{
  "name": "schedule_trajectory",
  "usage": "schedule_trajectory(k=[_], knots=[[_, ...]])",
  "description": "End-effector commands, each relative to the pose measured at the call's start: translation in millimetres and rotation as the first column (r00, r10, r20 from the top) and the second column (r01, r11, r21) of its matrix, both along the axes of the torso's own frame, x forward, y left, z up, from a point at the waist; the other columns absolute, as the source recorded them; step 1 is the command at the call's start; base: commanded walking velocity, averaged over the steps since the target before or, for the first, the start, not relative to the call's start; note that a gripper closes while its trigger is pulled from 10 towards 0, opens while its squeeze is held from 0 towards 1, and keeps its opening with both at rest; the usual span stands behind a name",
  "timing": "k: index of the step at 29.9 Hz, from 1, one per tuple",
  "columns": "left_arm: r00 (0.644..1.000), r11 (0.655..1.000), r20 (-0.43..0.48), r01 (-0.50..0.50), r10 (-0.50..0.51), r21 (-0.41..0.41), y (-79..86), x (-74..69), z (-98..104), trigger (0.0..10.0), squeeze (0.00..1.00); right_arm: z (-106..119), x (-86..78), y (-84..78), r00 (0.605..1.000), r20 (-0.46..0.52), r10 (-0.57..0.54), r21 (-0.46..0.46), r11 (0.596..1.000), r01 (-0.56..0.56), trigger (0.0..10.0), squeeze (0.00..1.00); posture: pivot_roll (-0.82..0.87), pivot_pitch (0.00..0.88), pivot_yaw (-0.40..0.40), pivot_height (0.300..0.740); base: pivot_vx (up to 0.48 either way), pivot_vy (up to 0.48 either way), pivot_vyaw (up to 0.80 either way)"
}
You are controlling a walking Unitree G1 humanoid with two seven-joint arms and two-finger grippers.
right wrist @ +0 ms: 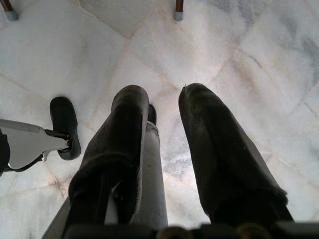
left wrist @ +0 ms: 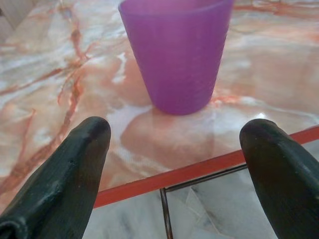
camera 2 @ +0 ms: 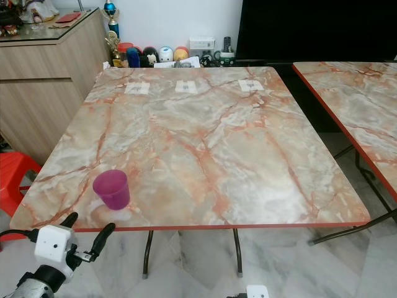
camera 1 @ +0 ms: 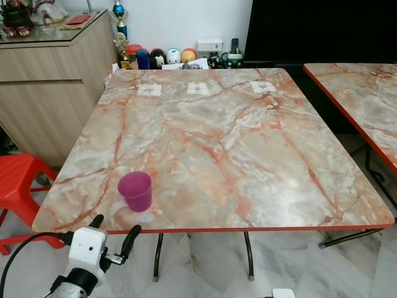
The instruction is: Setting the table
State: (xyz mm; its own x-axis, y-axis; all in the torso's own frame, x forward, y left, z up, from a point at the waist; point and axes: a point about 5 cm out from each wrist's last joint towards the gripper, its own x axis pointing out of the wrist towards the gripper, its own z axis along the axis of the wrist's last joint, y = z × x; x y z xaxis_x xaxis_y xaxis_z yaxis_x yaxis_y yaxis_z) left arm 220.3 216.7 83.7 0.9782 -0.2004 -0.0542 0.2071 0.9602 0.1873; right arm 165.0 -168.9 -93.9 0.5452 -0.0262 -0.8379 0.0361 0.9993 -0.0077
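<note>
Left end effector (camera 1: 113, 230): raised just short of the bench's near edge, at its left corner; its 2 long black fingers (left wrist: 65, 174) are spread wide apart, released, holding nothing.
Right end effector (right wrist: 164, 94): hangs low, pointing down at the white marble floor tiles (right wrist: 259, 55); its 2 black fingers sit close together with a narrow gap between them and nothing gripped.
Cup: a translucent purple ribbed plastic cup (camera 1: 135, 190) stands upright, mouth up, on the bench near the front-left corner, just beyond the left end effector's fingertips and apart from them; in the left wrist view it sits between the 2 fingers' lines, further along.
Bench: a square bench with a pink-and-grey marble-pattern top (camera 1: 248, 161), a red edge band and dark metal legs.
Labels: 3 small white paper squares (camera 1: 198, 88) lie in a row along the bench's far edge.
Stool: a red plastic stool (camera 1: 15, 186) stands on the floor left of the bench.
Second bench: another marble-pattern bench with a red edge (camera 1: 366, 105) stands to the right, apart from the first.
Cabinet: a light wooden sideboard with a glass top (camera 1: 43, 81) stands at far left.
Far wall: small colourful jars and ornaments (camera 1: 161, 57) line the base of the white wall, beside a large black panel (camera 1: 322, 28).
</note>
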Motion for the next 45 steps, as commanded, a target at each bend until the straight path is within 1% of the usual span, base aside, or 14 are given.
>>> schedule_trajectory(k=[1, 4, 5, 12, 27, 35, 45], knots=[[1.0, 1.0, -0.02, -0.006, 0.005, -0.011, 0.0, 1.2, -4.4, 10.0, 0.0, -1.0, -2.6, -1.3, 1.0, -0.007, -0.012, -0.003, 1.0, 0.012, 10.0, 0.0, 0.07, 0.08, -0.006, 0.74, 0.0, 0.0, 0.0], [1.0, 1.0, -0.015, -0.013, 0.013, -0.02, 0.0, 9.3, -4.9, 10.0, 0.0, -0.9, -2.4, -1.2, 1.0, -0.007, -0.009, -0.004, 1.0, 0.009, 10.0, 0.0, 0.07, 0.082, -0.007, 0.74, 0.0, 0.0, 0.0], [1.0, 0.999, -0.014, -0.02, 0.02, -0.026, -0.6, 14.9, -6.1, 10.0, 0.0, -0.9, -2.3, -1.0, 1.0, -0.006, -0.009, -0.003, 1.0, 0.009, 10.0, 0.0, 0.07, 0.082, -0.007, 0.74, 0.0, 0.0, 0.0], [1.0, 0.999, -0.009, -0.002, 0.001, -0.051, -8.0, 24.9, -7.7, 10.0, 0.0, -1.0, -2.6, -0.3, 1.0, -0.004, -0.011, -0.003, 1.0, 0.011, 10.0, 0.0, 0.06, 0.082, -0.003, 0.74, 0.0, 0.0, 0.0], [1.0, 0.998, -0.003, -0.005, 0.005, -0.066, -12.8, 35.6, -12.4, 10.0, 0.0, -1.2, -2.9, -0.3, 1.0, -0.007, -0.007, -0.004, 1.0, 0.007, 10.0, 0.0, 0.06, 0.086, -0.005, 0.74, 0.0, 0.0, 0.0], [1.0, 0.997, 0.019, 0.01, -0.008, -0.078, -21.1, 47.6, -10.6, 10.0, 0.0, -1.2, -2.9, -0.4, 1.0, -0.007, -0.003, -0.006, 1.0, 0.003, 10.0, 0.0, 0.05, 0.086, -0.008, 0.74, 0.0, 0.0, 0.0], [1.0, 0.996, 0.029, 0.012, -0.01, -0.086, -23.8, 52.5, -9.9, 10.0, 0.0, -1.3, -3.2, -0.3, 1.0, -0.007, -0.002, -0.007, 1.0, 0.002, 10.0, 0.0, 0.05, 0.086, -0.009, 0.74, 0.0, 0.0, 0.0]])
